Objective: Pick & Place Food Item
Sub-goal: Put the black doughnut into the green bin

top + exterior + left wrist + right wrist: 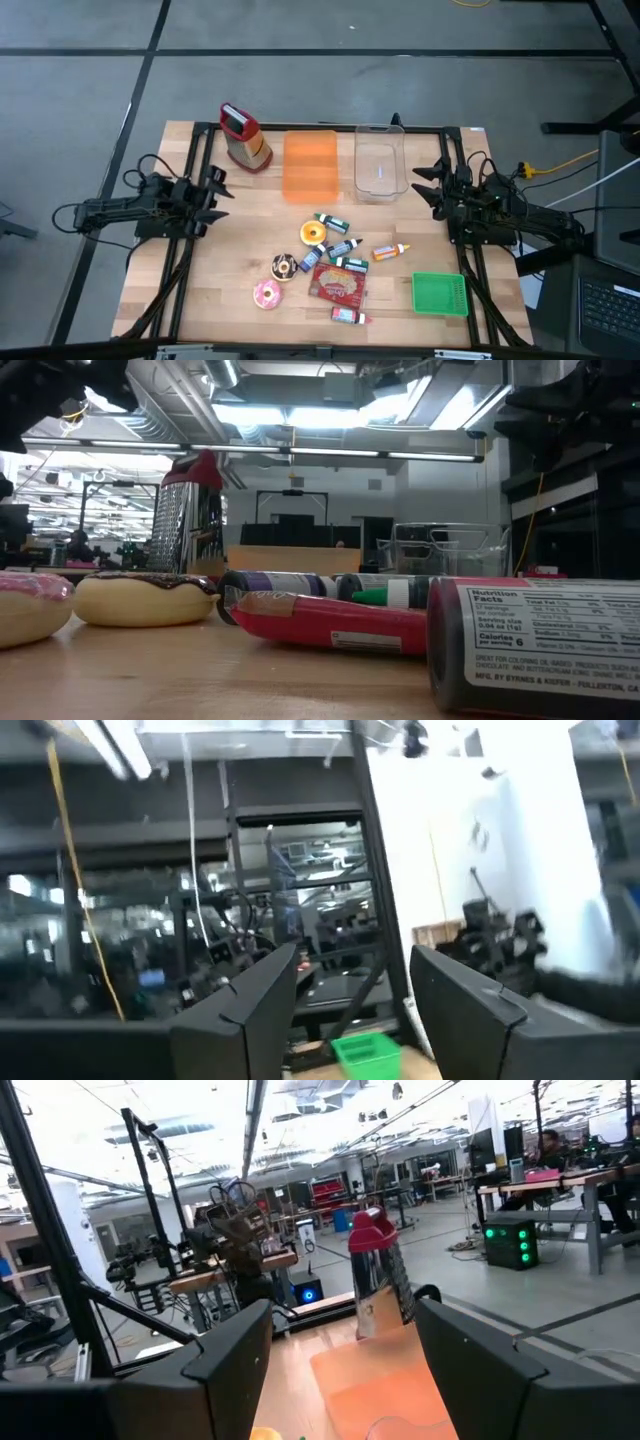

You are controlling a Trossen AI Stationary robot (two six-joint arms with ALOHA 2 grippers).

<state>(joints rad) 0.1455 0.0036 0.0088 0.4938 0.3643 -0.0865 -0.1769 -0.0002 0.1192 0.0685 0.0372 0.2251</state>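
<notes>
Wood table, food clutter mid-front: pink donut and chocolate donut, well apart from both grippers. Left gripper at left edge, right gripper at right edge, both open, empty, raised.

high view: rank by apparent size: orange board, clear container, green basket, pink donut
1. orange board, largest
2. clear container, slightly smaller footprint than the board
3. green basket
4. pink donut, smallest
All sit on the table, so camera nearness hardly skews this.
</notes>
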